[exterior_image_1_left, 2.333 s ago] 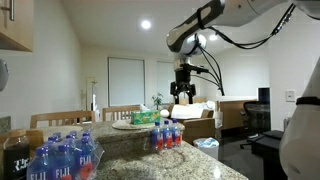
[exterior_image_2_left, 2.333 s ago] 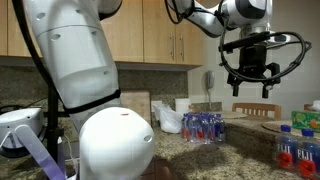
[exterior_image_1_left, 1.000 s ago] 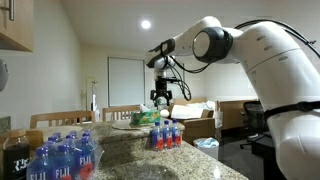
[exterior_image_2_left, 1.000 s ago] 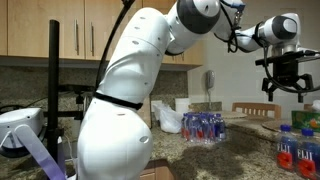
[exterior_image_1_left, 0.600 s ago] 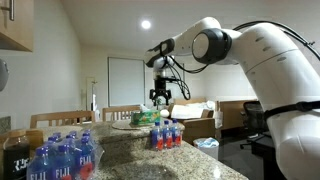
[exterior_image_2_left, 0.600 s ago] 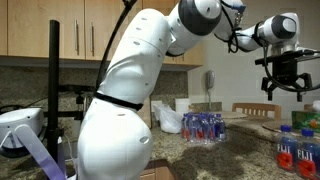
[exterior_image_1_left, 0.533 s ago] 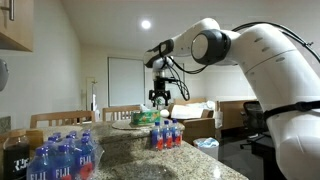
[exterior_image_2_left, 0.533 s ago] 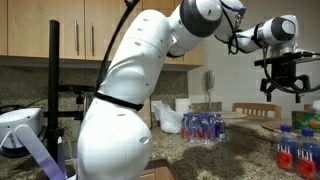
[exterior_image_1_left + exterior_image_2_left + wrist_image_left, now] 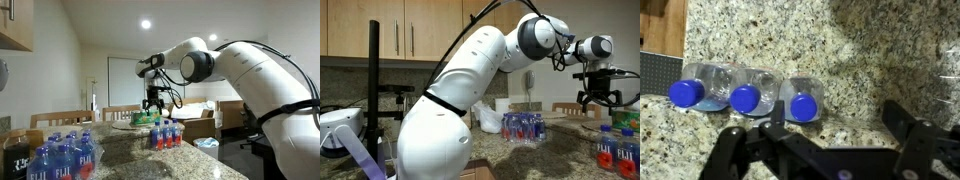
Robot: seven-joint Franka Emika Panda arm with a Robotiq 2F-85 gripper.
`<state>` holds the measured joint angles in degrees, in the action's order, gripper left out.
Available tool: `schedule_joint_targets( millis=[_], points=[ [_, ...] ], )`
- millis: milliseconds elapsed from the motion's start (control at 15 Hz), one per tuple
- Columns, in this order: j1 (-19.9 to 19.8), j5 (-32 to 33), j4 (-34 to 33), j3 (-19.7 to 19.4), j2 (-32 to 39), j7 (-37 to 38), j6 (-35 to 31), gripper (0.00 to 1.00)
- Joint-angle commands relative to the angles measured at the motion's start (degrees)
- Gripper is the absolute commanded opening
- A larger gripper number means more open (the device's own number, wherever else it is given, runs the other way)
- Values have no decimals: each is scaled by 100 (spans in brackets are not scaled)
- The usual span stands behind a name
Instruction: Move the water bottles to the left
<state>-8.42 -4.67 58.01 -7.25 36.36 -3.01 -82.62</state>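
in the wrist view the end effector (image 9: 820,140) fills the near edge of the picture. its two fingers stand wide apart, with bare granite between them. it is open, holds nothing and touches nothing. just beyond the fingers, and offset toward one finger, not centred in the gap, stand the water bottles (image 9: 745,98). three blue caps show in a row, each bottle touching or nearly touching the next. the bottles are upright, so each long axis is vertical and points at the camera. the row runs roughly parallel to the line between the fingers. past the row the desk (image 9: 890,40) ends at an edge, so the group stands close to that edge. in an exterior view the end effector (image 9: 153,103) hangs in the air above the water bottles (image 9: 166,135) and a little past them; they stand near the far edge of the desk (image 9: 130,150). the other exterior view agrees: the end effector (image 9: 598,103) is above the water bottles (image 9: 617,150) and apart from them. how many bottles make up the group cannot be told. a wrapped fiji pack (image 9: 60,160) stands well apart, at the near corner of the desk. judgement: the coming move calls for a shift over the row, then a straight descent.
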Motion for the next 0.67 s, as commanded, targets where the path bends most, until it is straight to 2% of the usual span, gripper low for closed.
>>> schedule_joint_targets(
  millis=[0, 467, 600],
  points=[
    [-224, -19, -1012, 125, 657, 179, 607, 100],
    [-182, -69, -2237, 318, 1750, 624, 1244, 100],
    [-166, -152, -2396, 258, 1894, 824, 1306, 100]
  ],
)
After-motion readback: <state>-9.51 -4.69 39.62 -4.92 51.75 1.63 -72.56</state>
